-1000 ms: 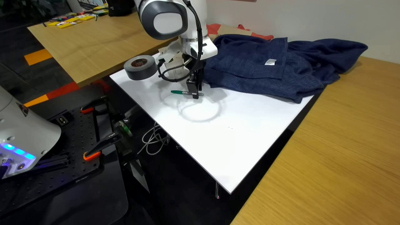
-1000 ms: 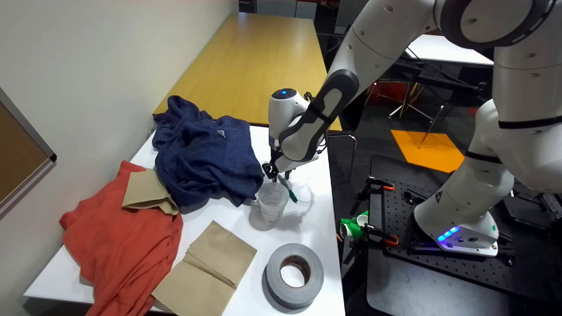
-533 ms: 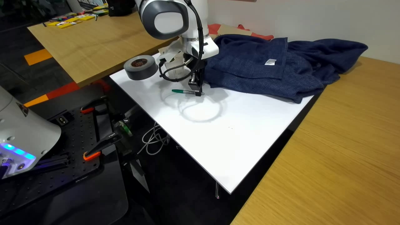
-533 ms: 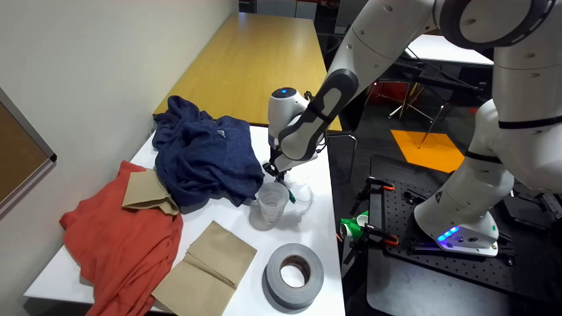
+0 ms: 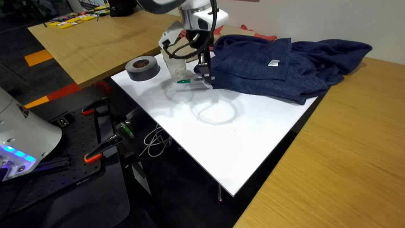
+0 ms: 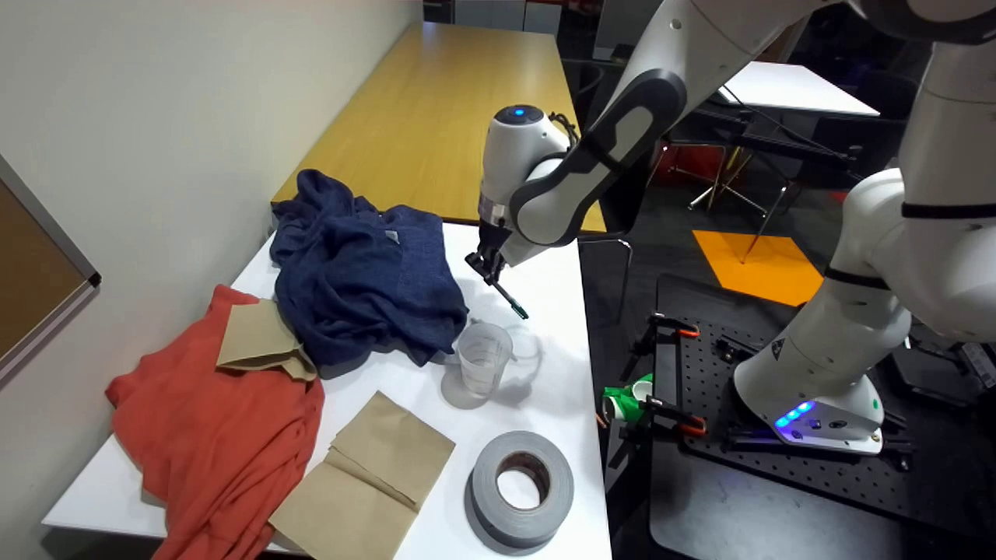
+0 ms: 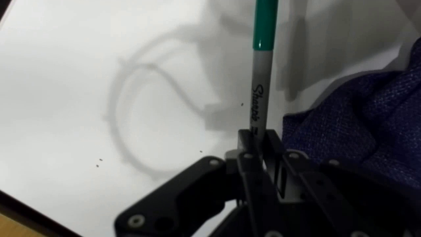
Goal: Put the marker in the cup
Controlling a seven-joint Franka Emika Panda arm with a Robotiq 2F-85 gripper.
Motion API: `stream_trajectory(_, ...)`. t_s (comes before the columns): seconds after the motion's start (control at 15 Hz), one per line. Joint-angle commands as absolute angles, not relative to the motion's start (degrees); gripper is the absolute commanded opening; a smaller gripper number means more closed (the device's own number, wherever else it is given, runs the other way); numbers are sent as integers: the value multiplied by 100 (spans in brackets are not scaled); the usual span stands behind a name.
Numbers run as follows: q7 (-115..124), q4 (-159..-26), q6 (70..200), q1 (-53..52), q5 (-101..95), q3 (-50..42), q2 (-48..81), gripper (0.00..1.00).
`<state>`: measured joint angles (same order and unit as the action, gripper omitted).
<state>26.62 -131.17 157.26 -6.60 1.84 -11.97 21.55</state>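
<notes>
wrist view: the claw [image 7: 258,140] pinches the marker [image 7: 261,79] near the end of its grey barrel, at the lower middle of the frame. the long axis stands almost vertical in this frame, and the green cap [image 7: 265,24] goes out through the top edge. in an exterior view the marker slopes from the claw to the lower right; the cup [image 6: 484,362] stands upright below them in the frame, apart. i judge that the coming move turns on this: the marker is nearly level, while the cup opens upward, so probably the cap must be tipped down and brought over the mouth. compared with half a second ago, the claw is higher in both exterior views, and the marker, which was low, on the worktop [image 5: 215,152] or close to it, is now clearly above; the cup stays in its place.
</notes>
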Motion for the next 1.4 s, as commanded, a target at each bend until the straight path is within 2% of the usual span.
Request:
stream_trajectory(0.0,1873,-13719,15508,-492,-139,-1028,1042,3)
stream_trajectory(0.47,-227,-14150,14710,-192,46,-354,-311,3)
stream_trajectory(0.93,-2713,-14399,14370,-517,991,-200,-1041,3)
stream_trajectory(1.0,-2070,-14229,14562,-391,649,-144,-731,13)
stream_trajectory(1.33,-2542,-14313,14493,-485,852,-167,-870,13)
